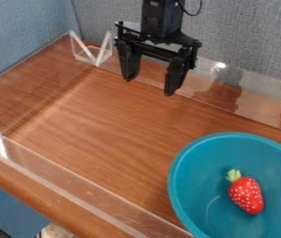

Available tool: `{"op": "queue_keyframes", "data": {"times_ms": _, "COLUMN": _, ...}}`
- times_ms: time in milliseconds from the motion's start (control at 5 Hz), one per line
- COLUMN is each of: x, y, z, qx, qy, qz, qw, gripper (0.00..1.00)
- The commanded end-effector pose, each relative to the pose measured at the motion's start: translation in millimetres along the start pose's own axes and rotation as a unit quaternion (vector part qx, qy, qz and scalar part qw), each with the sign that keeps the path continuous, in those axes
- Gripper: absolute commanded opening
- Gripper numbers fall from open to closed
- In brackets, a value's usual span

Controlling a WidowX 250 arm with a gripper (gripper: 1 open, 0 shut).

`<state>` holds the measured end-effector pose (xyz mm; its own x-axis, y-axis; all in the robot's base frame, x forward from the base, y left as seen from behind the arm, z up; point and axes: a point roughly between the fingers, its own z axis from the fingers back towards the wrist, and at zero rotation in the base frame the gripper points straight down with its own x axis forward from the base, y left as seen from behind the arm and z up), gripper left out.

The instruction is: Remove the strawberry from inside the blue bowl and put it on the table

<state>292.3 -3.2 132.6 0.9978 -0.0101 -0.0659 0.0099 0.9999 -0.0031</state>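
Hovering my pincer (154, 78) at the far side of the table (93, 121), fingers spread wide and empty, so there's room to drop in. Strawberry (244, 194) lies inside the blue bowl (193, 181), near right corner, well apart.

1. Black arm is descending into view from the top edge, wrist vertical.
2. End effector (153, 77) is pointing straight down.
3. Its two fingers (129, 63) are standing wide apart, gripping nothing, tips hanging in open air.
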Motion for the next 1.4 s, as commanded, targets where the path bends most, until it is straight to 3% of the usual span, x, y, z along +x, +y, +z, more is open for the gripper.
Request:
{"op": "queue_keyframes", "data": {"times_ms": 0, "x": 3.1, "y": -3, "z": 1.2, "qx": -0.002, "qy": 0.002, "qz": -0.013, "qw": 0.9999, "gripper": 1.00}}
{"op": "queue_keyframes", "data": {"times_ms": 200, "x": 3.5, "y": -14, "z": -2.5, "qx": -0.006, "qy": 0.010, "qz": -0.036, "qw": 0.9993, "gripper": 1.00}}
{"op": "queue_keyframes", "data": {"times_ms": 400, "x": -2.0, "y": -37, "z": -10.7, "qx": -0.009, "qy": 0.014, "qz": -0.098, "qw": 0.9951, "gripper": 1.00}}
{"op": "queue_keyframes", "data": {"times_ms": 600, "x": -10.5, "y": -72, "z": -20.6, "qx": -0.011, "qy": 0.017, "qz": -0.167, "qw": 0.9857, "gripper": 1.00}}
{"op": "queue_keyframes", "data": {"times_ms": 800, "x": -20.5, "y": -119, "z": -29.7, "qx": -0.010, "qy": 0.007, "qz": -0.209, "qw": 0.9779, "gripper": 1.00}}
{"op": "queue_keyframes", "data": {"times_ms": 1000, "x": -27.8, "y": -149, "z": -47.4, "qx": -0.012, "qy": 0.010, "qz": -0.236, "qw": 0.9717, "gripper": 1.00}}
{"op": "queue_keyframes", "data": {"times_ms": 1200, "x": -32.0, "y": -164, "z": -63.6, "qx": -0.001, "qy": 0.007, "qz": -0.245, "qw": 0.9695, "gripper": 1.00}}
